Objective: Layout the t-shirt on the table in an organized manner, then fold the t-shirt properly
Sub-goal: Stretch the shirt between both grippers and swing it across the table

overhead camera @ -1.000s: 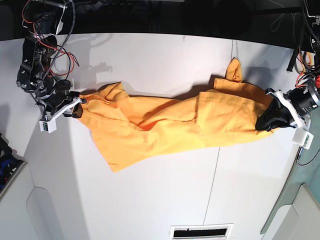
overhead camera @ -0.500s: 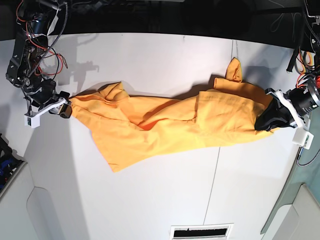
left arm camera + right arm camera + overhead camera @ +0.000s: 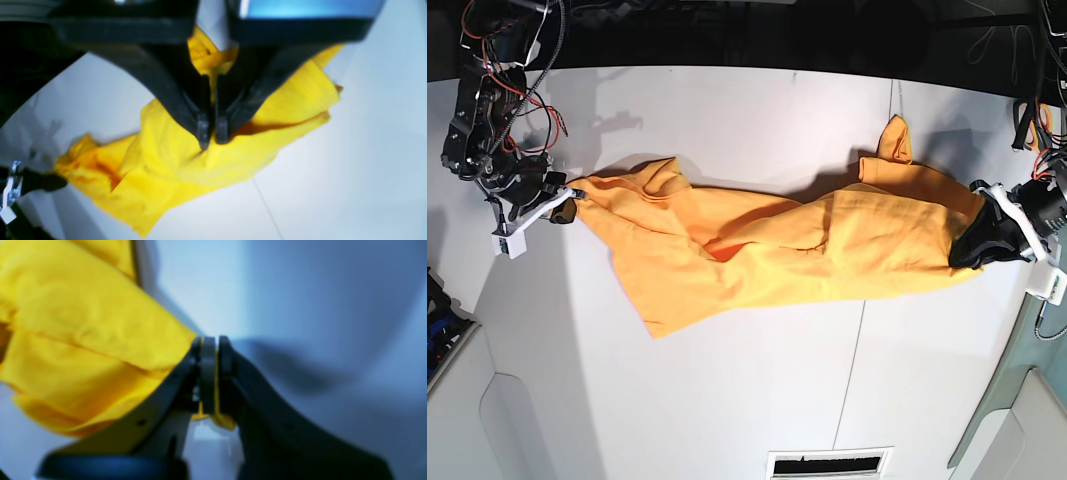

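The orange-yellow t-shirt (image 3: 777,250) lies crumpled and stretched left to right across the white table (image 3: 727,390). At its left end my right gripper (image 3: 572,205) is shut on a corner; the right wrist view shows cloth (image 3: 83,323) pinched between the closed pads of the right gripper (image 3: 212,343). Over at the right end, my left gripper (image 3: 965,252) is shut on the fabric. The left wrist view has the left gripper's (image 3: 209,139) closed tips biting into the t-shirt (image 3: 173,166). A sleeve tip (image 3: 895,140) sticks up behind.
A thin dark seam (image 3: 857,350) runs across the tabletop. A slotted vent (image 3: 827,463) sits at the front edge. A grey-green panel (image 3: 1027,385) borders the right side. Red and black cables (image 3: 522,95) hang along the right arm.
The right gripper drew back open to the left, then came back and shut on the shirt's left corner. The left gripper stayed nearly in place, and the shirt lies spread much as before.
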